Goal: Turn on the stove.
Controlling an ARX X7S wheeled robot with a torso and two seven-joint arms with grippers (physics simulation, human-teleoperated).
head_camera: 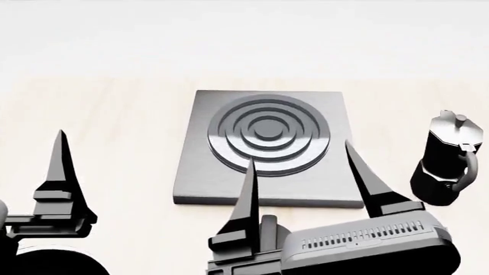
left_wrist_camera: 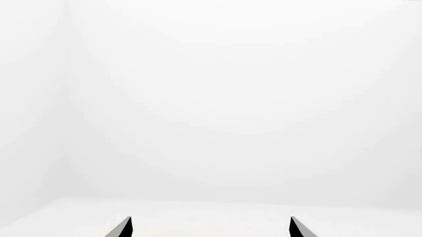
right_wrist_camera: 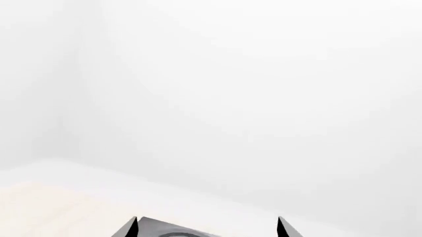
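1. Head view: the stove (head_camera: pixel 267 150) lies flat on the pale table (head_camera: pixel 114 114), burner rings (head_camera: pixel 269 133) in its middle. The knob shows at the stove's near edge, between the right gripper's fingers. Nothing suggests the stove is on, so the whole task looks left to do.
2. Head view, arms: right gripper hangs at the stove's near edge, fingers spread wide, holding nothing, tips pointing at the rings. Left gripper (head_camera: pixel 61 172) sits well off the stove's left side; only one finger shows here. A moka pot (head_camera: pixel 449 160) stands off the stove's right side.
3. Left wrist view: the two fingertips stand apart, nothing between them, blank white beyond.
4. Right wrist view: fingertips apart and empty, the stove's edge (right_wrist_camera: pixel 165 228) just beyond them.
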